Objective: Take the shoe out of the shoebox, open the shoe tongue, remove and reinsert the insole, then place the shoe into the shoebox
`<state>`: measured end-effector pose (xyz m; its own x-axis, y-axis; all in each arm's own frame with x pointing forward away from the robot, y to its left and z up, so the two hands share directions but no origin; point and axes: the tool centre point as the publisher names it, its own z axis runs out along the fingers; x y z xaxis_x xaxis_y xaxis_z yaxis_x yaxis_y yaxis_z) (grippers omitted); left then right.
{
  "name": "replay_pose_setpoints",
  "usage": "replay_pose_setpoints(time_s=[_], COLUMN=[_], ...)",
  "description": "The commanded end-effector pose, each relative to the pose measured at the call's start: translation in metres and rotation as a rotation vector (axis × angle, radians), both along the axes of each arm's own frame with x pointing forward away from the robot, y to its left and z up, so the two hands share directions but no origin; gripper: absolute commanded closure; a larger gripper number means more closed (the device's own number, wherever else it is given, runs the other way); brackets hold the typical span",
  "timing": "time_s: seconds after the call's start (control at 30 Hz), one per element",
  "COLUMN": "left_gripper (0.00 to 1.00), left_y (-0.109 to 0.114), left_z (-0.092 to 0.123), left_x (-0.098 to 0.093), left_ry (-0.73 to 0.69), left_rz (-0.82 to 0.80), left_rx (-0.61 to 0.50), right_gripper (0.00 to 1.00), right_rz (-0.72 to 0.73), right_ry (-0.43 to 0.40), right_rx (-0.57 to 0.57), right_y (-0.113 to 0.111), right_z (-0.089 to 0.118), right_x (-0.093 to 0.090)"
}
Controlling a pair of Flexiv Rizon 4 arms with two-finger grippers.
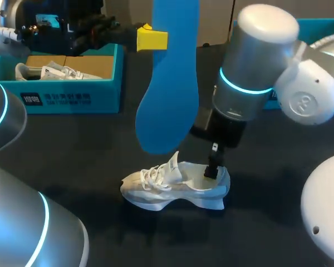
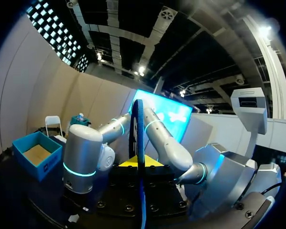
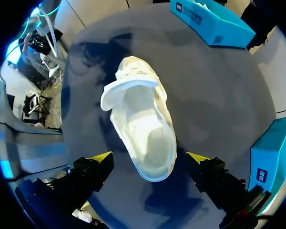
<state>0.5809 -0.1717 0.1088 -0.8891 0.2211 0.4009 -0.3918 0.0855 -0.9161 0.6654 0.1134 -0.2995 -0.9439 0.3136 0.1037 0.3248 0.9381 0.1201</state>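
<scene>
left hand: it is up high over the back of the worktop. its two yellow tips are clamped on the blue insole, one on each flat side.
insole: it is blue and long. it hangs in the air from my left hand, with its wide end pointing down. that end hangs above the front of the shoe and does not touch it. in my left wrist view i see it from its thin edge, standing up between the tips.
right hand: it points down at the back end of the shoe. its fingers are wide apart, one on each side of the heel. in my right wrist view i see a gap on both sides, so it grips nothing.
shoe: it is white and sits on its sole, out of the box, on the worktop, near the middle. the hole on top is wide open and i see no blue in it.
tongue: it is pulled up and forward, and it stands over the laces.
shoebox: it is blue-green and open, at the back on my left side, well apart from the shoe. another white shoe lies in it.
second box: also blue-green, at the back on my right side, partly hidden by my right arm.
</scene>
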Motion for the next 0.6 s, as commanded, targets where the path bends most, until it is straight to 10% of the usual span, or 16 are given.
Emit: replay_pose_setpoints(time_s=[0.03, 0.6], left_gripper=[1.0, 1.0], left_y=[-0.001, -0.001], left_z=[0.001, 0.001], left_x=[0.0, 0.0], left_ry=[0.0, 0.0], left_rz=[0.001, 0.001], left_rx=[0.003, 0.003], right_gripper=[0.0, 0.0], right_rz=[0.01, 0.048], right_ry=[0.013, -0.024], right_rx=[-0.041, -0.083], right_y=[0.006, 0.027], right_z=[0.001, 0.01], right_x=[0.003, 0.027])
